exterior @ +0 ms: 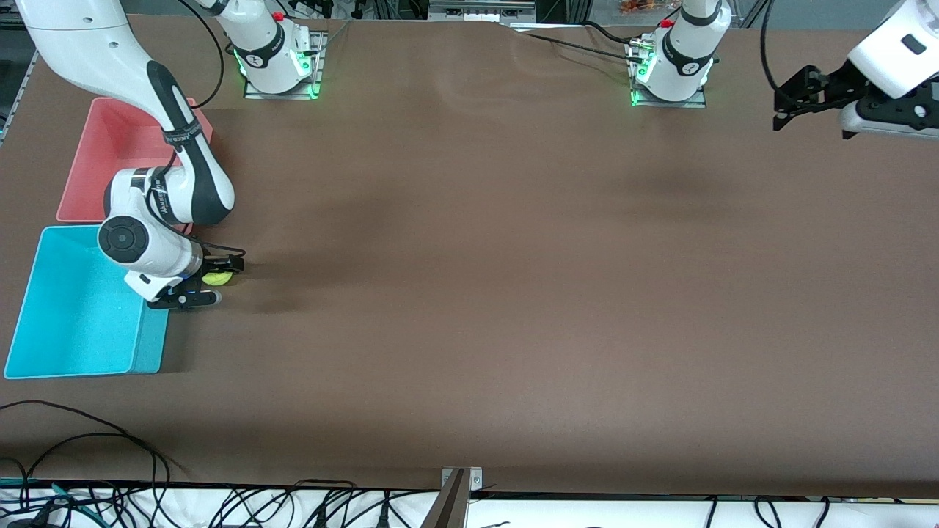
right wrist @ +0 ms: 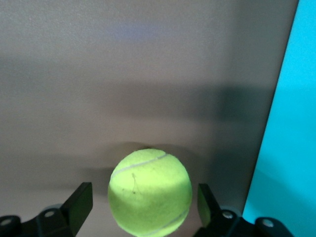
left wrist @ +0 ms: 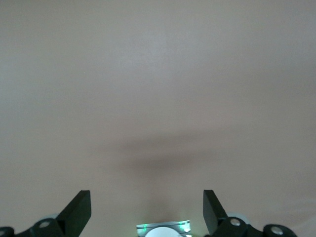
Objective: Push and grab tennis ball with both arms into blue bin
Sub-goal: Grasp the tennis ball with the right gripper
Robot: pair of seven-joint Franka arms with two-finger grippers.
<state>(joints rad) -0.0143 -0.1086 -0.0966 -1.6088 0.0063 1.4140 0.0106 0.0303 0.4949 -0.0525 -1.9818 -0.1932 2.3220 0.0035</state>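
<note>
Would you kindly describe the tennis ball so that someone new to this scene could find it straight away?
Start at the blue bin at the right arm's end of the table, nearer the front camera than the pink bin. Just beside its wall, on the brown table, sits the tennis ball between the fingers of the right claw. It is the only small, fuzzy, yellow-green round thing there.

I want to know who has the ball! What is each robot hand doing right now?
Left hand: open, empty, waiting up at its own end of the table.
Right hand: open around the tennis ball, beside the blue bin, not gripping yet.
</note>
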